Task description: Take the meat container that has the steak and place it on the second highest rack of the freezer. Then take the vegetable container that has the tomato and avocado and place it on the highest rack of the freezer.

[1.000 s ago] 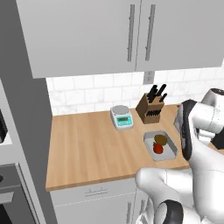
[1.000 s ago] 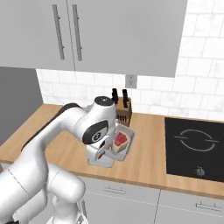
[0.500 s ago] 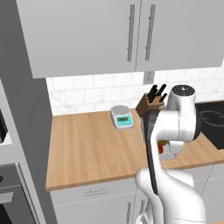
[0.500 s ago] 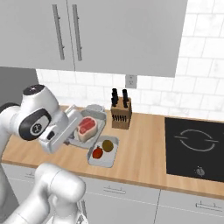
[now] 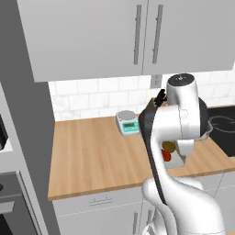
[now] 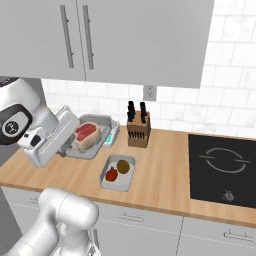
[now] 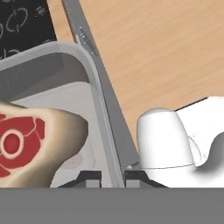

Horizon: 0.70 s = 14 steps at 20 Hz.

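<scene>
Grey meat tray (image 6: pixel 97 142) with steak (image 6: pixel 85 132) is clamped by its rim in my jaws, above the counter (image 6: pixel 160 175). Next: carry it to the freezer's second rack.

Wooden counter (image 6: pixel 165 172) under grey wall cupboards (image 6: pixel 125 40); white tiled wall (image 6: pixel 220 107) behind; black hob (image 6: pixel 222 165) inset at right.
</scene>
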Available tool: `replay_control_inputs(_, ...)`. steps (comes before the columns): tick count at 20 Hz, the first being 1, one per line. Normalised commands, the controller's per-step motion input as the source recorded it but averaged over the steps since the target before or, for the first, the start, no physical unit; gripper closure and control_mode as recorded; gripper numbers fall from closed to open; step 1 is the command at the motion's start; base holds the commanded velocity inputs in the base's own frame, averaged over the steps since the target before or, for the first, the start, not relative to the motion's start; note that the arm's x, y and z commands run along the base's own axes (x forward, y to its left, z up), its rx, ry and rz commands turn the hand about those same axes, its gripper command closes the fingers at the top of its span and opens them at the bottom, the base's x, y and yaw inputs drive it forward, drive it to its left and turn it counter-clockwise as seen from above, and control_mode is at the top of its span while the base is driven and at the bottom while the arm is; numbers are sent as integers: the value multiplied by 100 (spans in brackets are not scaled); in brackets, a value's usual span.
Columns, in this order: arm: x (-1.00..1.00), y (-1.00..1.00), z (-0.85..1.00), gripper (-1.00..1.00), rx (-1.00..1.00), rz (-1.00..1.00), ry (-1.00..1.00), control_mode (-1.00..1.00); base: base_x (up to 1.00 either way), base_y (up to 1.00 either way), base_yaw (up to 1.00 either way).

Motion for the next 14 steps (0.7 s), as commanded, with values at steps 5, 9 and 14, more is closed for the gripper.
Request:
replay_control_inputs(5,12,-32,19,100,4,25,6,-100,0,0,0)
replay_control_inputs(9,-1,-46,-3,100,12,32,1,-100,0,0,0)
replay_control_inputs(14,-12,-5,-38,100,0,19,-1,-100,0,0,0)
